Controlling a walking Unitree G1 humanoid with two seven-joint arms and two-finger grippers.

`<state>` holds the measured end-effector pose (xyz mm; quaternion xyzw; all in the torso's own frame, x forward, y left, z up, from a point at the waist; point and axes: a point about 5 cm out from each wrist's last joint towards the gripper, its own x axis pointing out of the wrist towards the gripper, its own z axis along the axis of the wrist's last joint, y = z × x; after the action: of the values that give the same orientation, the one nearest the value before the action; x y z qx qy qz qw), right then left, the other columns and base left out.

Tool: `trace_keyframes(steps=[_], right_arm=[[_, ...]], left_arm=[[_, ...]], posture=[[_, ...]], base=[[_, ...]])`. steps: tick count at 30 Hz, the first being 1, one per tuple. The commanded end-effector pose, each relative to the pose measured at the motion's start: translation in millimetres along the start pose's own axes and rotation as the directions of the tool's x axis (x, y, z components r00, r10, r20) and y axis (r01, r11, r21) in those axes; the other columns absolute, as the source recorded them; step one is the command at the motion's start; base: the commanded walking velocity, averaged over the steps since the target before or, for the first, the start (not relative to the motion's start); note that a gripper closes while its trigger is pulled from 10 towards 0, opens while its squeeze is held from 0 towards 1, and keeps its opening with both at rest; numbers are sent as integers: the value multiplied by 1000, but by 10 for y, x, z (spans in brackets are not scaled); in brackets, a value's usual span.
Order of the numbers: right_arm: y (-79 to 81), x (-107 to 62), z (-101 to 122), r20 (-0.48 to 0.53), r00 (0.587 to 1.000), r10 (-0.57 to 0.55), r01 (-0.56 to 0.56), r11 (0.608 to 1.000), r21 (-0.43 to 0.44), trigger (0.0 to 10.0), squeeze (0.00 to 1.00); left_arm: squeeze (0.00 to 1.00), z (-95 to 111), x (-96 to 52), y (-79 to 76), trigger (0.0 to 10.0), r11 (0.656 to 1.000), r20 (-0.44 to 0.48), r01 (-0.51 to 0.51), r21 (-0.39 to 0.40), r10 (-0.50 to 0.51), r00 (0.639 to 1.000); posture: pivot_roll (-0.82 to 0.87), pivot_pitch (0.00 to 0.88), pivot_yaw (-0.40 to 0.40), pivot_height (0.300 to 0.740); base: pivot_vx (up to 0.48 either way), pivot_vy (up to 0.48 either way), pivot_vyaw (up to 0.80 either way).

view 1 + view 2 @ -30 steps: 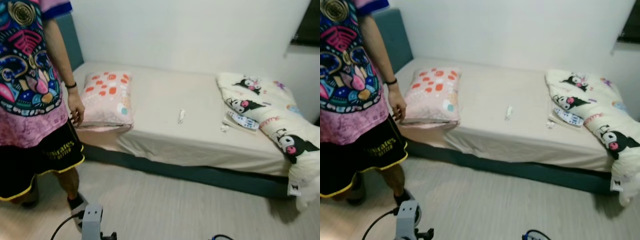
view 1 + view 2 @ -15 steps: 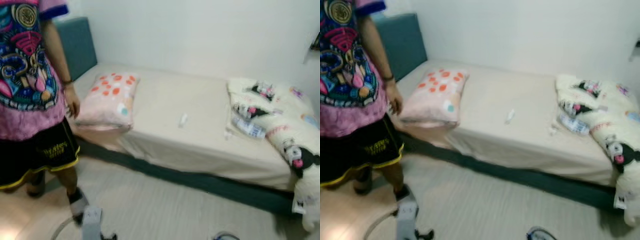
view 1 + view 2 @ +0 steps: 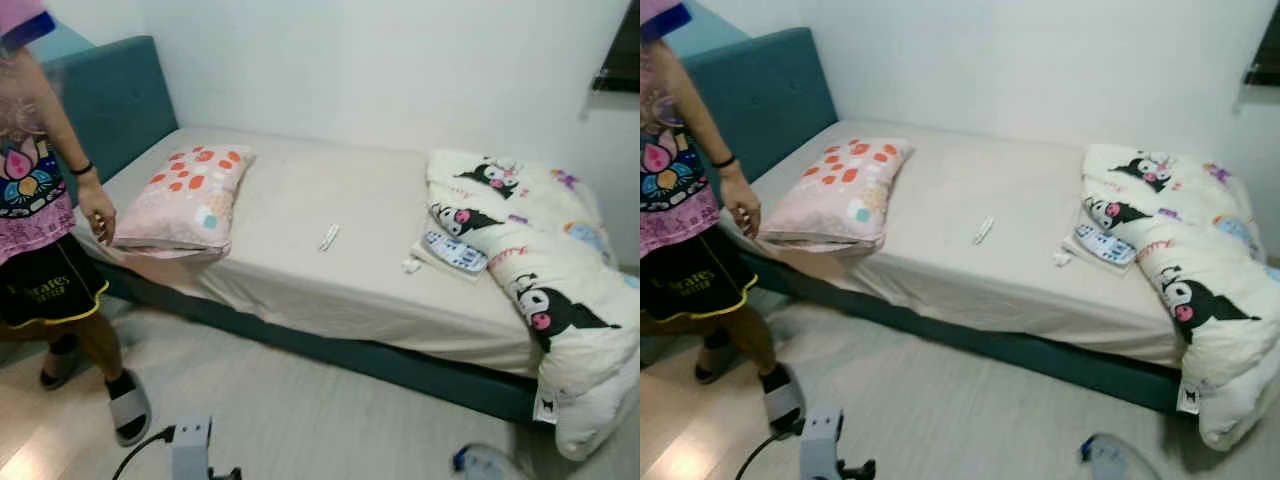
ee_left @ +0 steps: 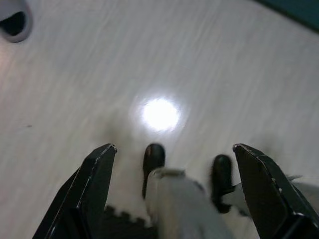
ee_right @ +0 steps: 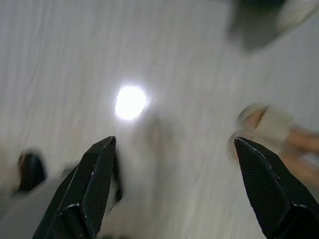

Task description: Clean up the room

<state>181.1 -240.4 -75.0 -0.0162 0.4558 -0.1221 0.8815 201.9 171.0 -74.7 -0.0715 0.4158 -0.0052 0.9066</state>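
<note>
Both arms were moving, the left tool (image 4: 172, 191) and right tool (image 5: 174, 186) spread and empty over the floor, well short of the bed (image 3: 300, 300) ahead, whose loose clutter, a small white item (image 3: 328, 237) and crumpled blanket (image 3: 530, 270), I judged still needed approaching.

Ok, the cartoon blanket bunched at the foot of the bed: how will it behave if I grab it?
The blanket looks soft and puffy, so it will likely sag and trail from a single grip. Part of it already hangs over the bed edge toward the floor, so a pull may drag the rest down. It touches the blue-and-white patterned item, which may shift too.
</note>
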Motion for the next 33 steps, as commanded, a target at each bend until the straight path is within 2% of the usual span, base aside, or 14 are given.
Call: trace_keyframes(steps=[1,7,12,19,25,27,30,31,33], right_arm=[[118,-5,-53,-26,999,39,-39,999,31,10000,0],[130,-16,-96,-19,997,80,-79,996,40,10000,0],[84,-19,-118,-27,997,72,-72,997,15,10000,0],[53,-14,-82,-12,998,68,-68,997,29,10000,0],[53,7,76,36,996,78,-78,997,18,10000,0],[76,19,192,70,993,94,-94,996,-12,10000,0],[92,22,233,82,991,106,-104,994,-33,10000,0],[126,23,267,88,987,134,-126,987,-97,10000,0],[159,22,277,89,984,155,-141,980,-141,10000,0]], left_arm=[[0,7,-3,14,10000,1000,4,3,18,-3,1000],[0,15,-3,11,10000,999,8,13,34,-13,1000],[0,28,-1,12,10000,999,12,15,40,-16,1000],[0,29,-2,10,10000,999,18,18,32,-18,1000],[0,17,-3,-1,10000,999,16,24,31,-25,1000],[0,16,-2,-7,10000,999,16,27,34,-27,999],[0,17,-2,-8,10000,999,16,27,34,-28,999],[0,32,1,-7,10000,999,19,27,33,-27,999],[0,41,3,-8,10000,999,21,27,32,-27,999]], posture=[[116,22,-32,740],[117,22,-27,740],[114,25,-27,740],[112,27,-27,740],[106,29,-28,740],[103,25,-30,740],[103,23,-32,740],[102,20,-34,740],[103,18,-35,740]], base=[[0,0,0],[196,0,73],[455,0,788],[472,0,788],[480,0,793],[480,0,788],[480,0,788],[480,0,788],[480,0,788]])
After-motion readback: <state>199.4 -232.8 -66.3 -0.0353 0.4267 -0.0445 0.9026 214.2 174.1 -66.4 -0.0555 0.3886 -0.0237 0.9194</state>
